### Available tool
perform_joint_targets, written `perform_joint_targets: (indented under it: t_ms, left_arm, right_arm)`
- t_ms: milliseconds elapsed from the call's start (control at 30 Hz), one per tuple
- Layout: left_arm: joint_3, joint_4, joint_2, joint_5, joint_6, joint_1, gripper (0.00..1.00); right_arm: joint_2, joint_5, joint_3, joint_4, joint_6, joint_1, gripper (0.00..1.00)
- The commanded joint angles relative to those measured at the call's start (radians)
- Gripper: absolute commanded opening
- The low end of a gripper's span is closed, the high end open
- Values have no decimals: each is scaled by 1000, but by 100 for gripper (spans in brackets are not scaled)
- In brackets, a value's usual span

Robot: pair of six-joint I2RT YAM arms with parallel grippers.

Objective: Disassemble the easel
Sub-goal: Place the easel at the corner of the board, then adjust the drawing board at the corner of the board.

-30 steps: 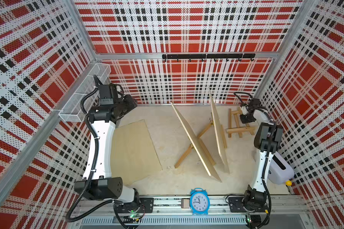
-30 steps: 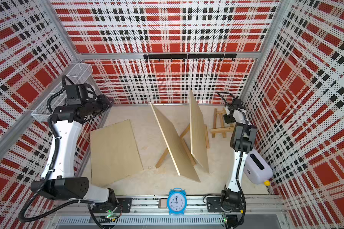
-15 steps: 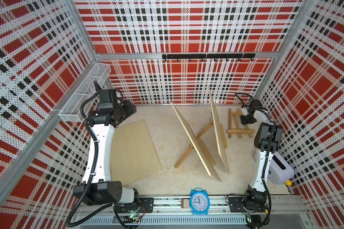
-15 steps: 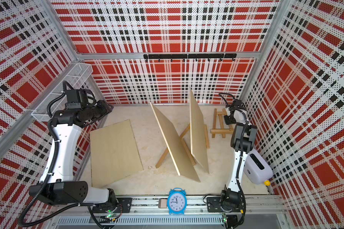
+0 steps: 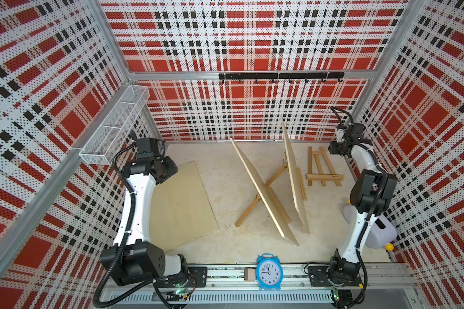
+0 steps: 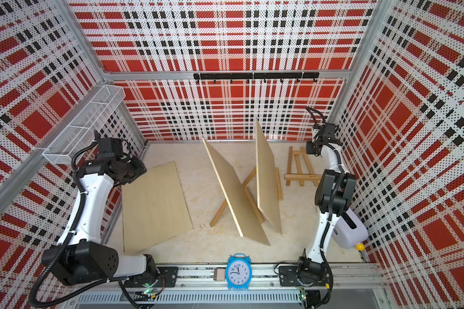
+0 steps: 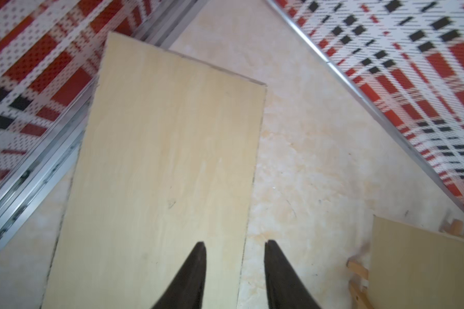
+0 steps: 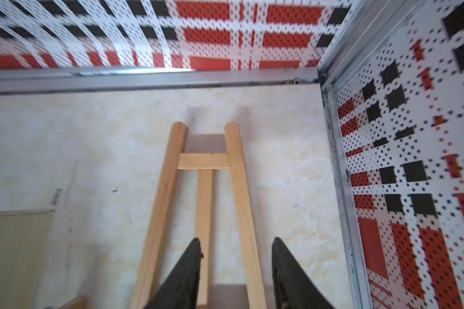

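Observation:
Two pale boards point(image 5: 263, 187) point(image 5: 292, 171) stand tilted mid-floor on wooden easels; one easel's legs point(image 5: 249, 211) show beneath them. In both top views a bare easel frame point(image 5: 320, 168) point(image 6: 299, 167) lies flat at the back right. My right gripper point(image 8: 236, 240) hangs open above this frame point(image 8: 204, 160), one of its rails between the fingers, which do not touch it. A third board point(image 5: 180, 203) point(image 6: 153, 206) lies flat at the left. My left gripper point(image 7: 235, 243) is open and empty over that board's point(image 7: 172, 147) edge.
A blue alarm clock point(image 5: 269, 273) stands on the front rail. A white appliance point(image 5: 375, 230) sits behind the right arm's base. A wire basket point(image 5: 113, 128) hangs on the left wall and a black hook rail point(image 5: 279, 76) on the back wall.
The right jaws have opened over the flat easel frame. The left arm has come down and toward the front and its jaws have narrowed a little.

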Motion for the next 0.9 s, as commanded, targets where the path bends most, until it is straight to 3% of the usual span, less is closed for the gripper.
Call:
perform_joint_targets:
  t_ms: [0,133,233,400,633,867]
  left_arm:
    - [-78,-7,-28,-78,1,101,36]
    - [-133,-2,5,-119,10,192,38]
    - [-155,-21,58,-133,16,232,51]
    - [-246,106,141,8,-10,305,54]
    - [-265,153,233,-65,1,317,64]
    - [-272,213,311,-52,72,364,69]
  right_arm:
    - [-103,-78,-119,135,107,19,46]
    - [-179,-106,-207,147,95,68,46]
    - [-210,-99,-233,121,77,104,46]
    - [-246,-133,-259,123,104,123,46]
    - [-261,-120,-216,66,84,122,46]
    - [-273,-104,-210,50,85,122,46]
